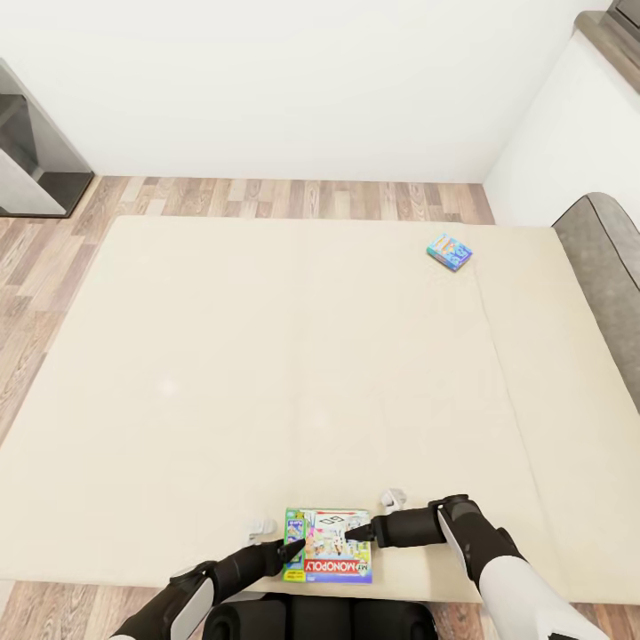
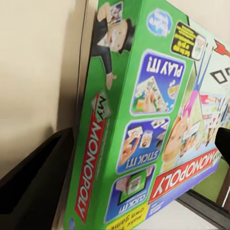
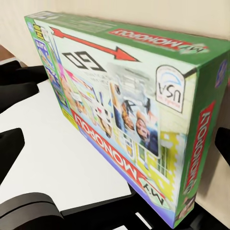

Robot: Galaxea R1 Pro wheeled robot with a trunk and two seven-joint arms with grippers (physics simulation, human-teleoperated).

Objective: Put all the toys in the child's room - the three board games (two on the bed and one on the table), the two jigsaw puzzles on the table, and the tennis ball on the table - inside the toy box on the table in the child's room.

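A green-edged Monopoly board game (image 1: 327, 545) lies flat at the near edge of the cream bed (image 1: 222, 373). My left gripper (image 1: 295, 547) sits at the box's left edge. My right gripper (image 1: 354, 532) reaches over its right part. In the left wrist view the box (image 2: 143, 124) spans the space between one dark finger (image 2: 28, 187) and the other. In the right wrist view the box (image 3: 129, 105) lies between fingers (image 3: 223, 143) set wide apart, with a gap at one finger. A second, teal-blue board game (image 1: 449, 252) lies at the bed's far right. The table and toy box are out of view.
Wood-plank floor (image 1: 53, 258) runs along the bed's left and far sides. A dark grey cabinet (image 1: 36, 160) stands at the far left. A grey padded headboard (image 1: 609, 267) borders the bed on the right, below a white wall.
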